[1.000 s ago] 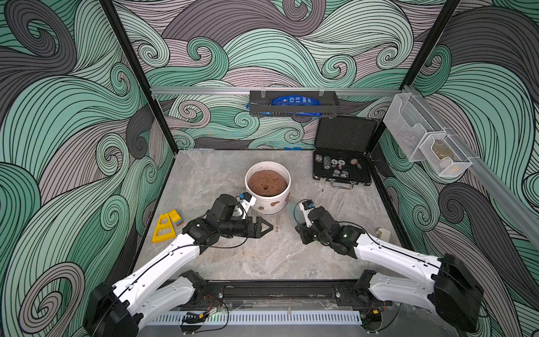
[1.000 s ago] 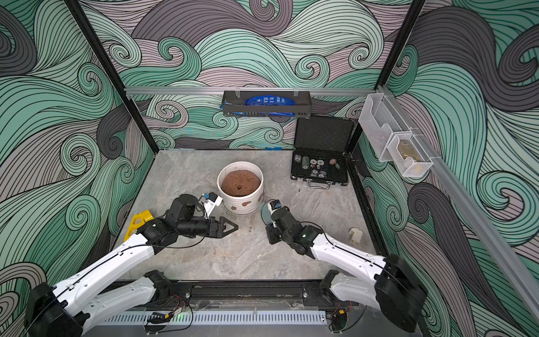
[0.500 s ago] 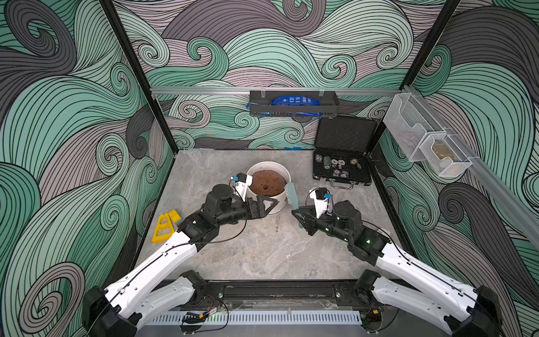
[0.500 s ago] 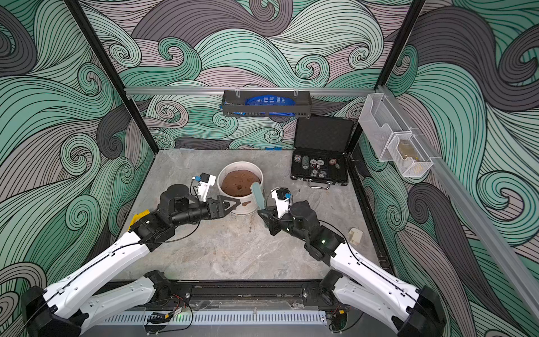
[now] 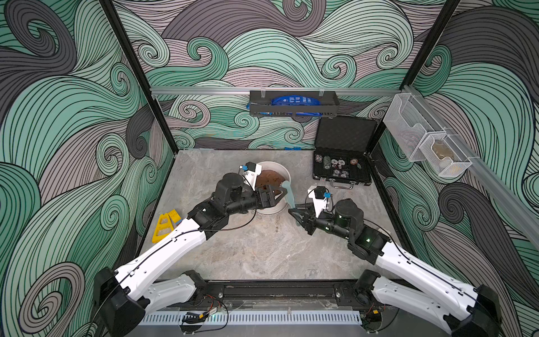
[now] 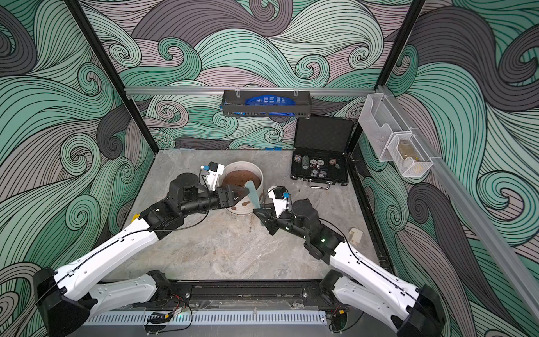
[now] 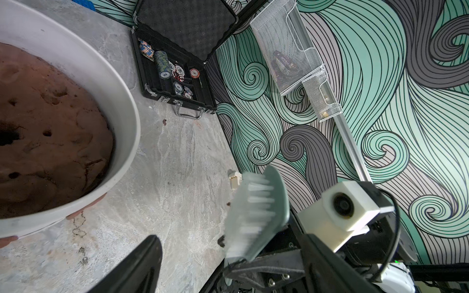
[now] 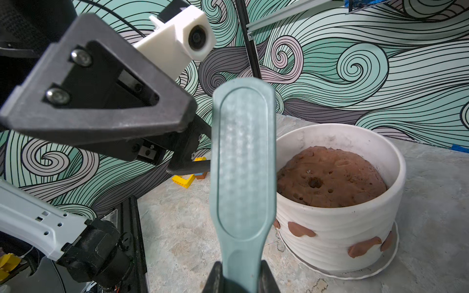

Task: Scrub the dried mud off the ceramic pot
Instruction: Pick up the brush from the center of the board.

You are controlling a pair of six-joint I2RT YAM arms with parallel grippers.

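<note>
The right jaws pinch the handle of a teal brush [image 8: 242, 162], its head raised. The left jaws are spread just beside that head. Behind them the pot [image 8: 342, 228] stands on the table [image 5: 262, 248], soil [image 8: 330, 182] inside, brown mud [image 8: 302, 230] patches stuck low on its ribbed wall. An open chip case [image 5: 341, 172] lies at the back.

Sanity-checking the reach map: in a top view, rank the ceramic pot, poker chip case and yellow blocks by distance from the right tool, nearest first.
1. ceramic pot, just beyond the right tool, which grips the brush.
2. poker chip case, back right corner.
3. yellow blocks, far left edge.
</note>
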